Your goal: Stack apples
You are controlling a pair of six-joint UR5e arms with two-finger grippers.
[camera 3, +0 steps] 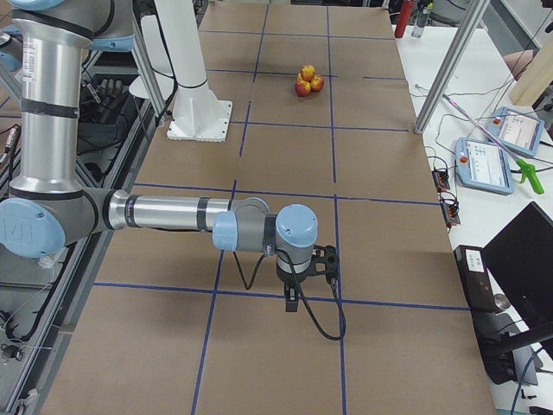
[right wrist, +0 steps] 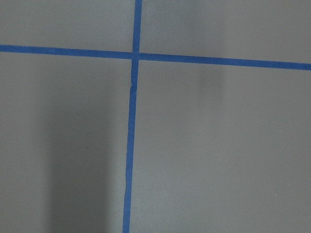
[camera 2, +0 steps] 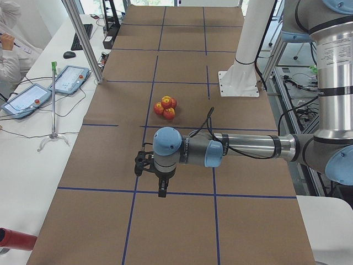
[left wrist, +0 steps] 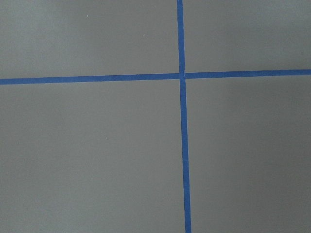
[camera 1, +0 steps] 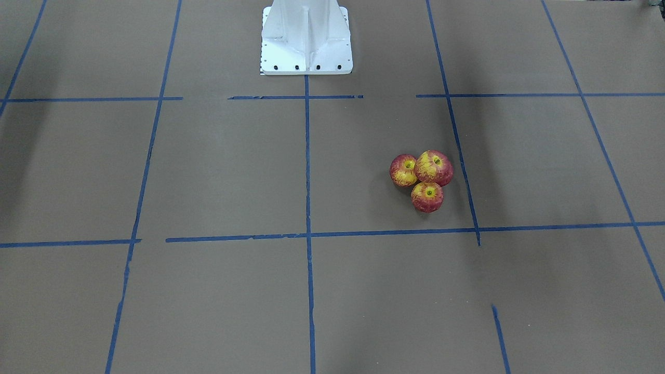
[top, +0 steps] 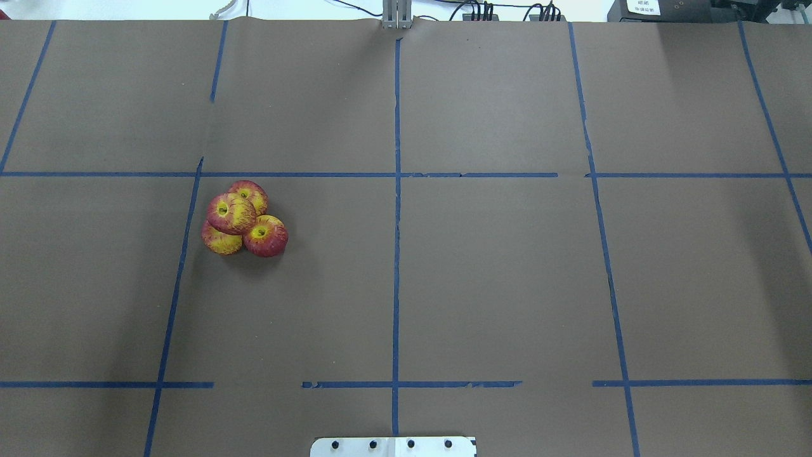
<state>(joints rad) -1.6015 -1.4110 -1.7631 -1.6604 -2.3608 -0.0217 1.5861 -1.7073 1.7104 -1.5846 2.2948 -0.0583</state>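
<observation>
Four red-and-yellow apples sit in one tight cluster on the brown table. In the overhead view one apple (top: 231, 213) rests on top of three others (top: 266, 236). In the front-facing view the top apple (camera 1: 434, 167) hides one of them. The cluster also shows in the left side view (camera 2: 166, 106) and the right side view (camera 3: 307, 79). My left gripper (camera 2: 160, 187) hangs over the table's left end, far from the apples. My right gripper (camera 3: 292, 299) hangs over the opposite end. Each shows only in a side view, so I cannot tell whether it is open or shut.
The white robot base (camera 1: 306, 39) stands at the table's robot side. Blue tape lines (top: 396, 190) mark a grid on the brown paper. Both wrist views show only paper and tape. Tablets (camera 2: 69, 79) and a seated person lie beyond the table's far edge.
</observation>
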